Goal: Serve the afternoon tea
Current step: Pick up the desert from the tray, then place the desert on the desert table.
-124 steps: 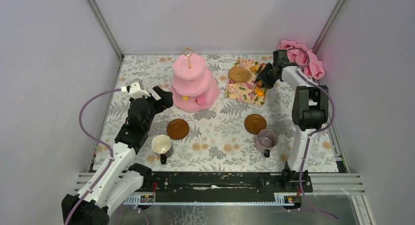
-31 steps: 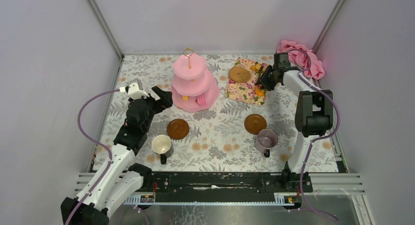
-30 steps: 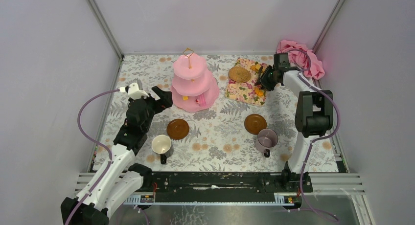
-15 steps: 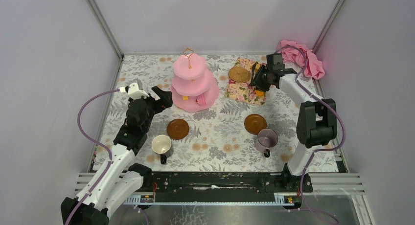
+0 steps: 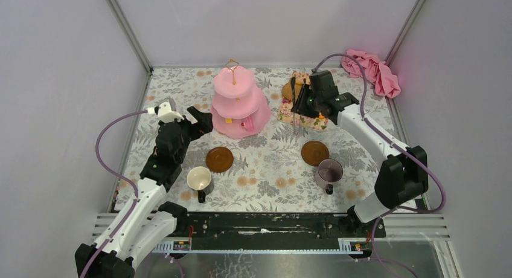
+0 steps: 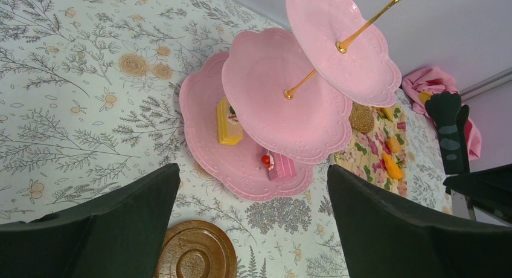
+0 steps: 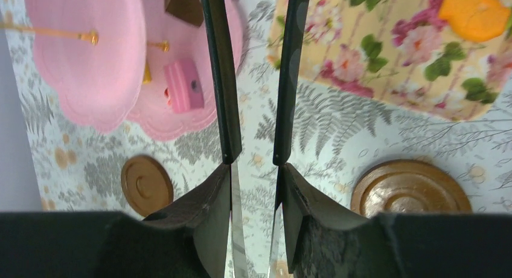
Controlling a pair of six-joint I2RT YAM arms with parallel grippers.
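The right tool (image 7: pixel 253 181), gripping the slim black tongs (image 7: pixel 220 78), is swinging left off the floral yellow mat (image 5: pixel 288 116) toward the pink three-tier cake stand (image 5: pixel 240 106) standing far-centre on the bench (image 5: pixel 265 163), probably delivering; any biscuit is hidden. The left tool (image 5: pixel 202 119) is waiting wide open beside it.

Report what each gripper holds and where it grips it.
The right gripper pinches the black tongs across their two arms. The left gripper is open and empty.
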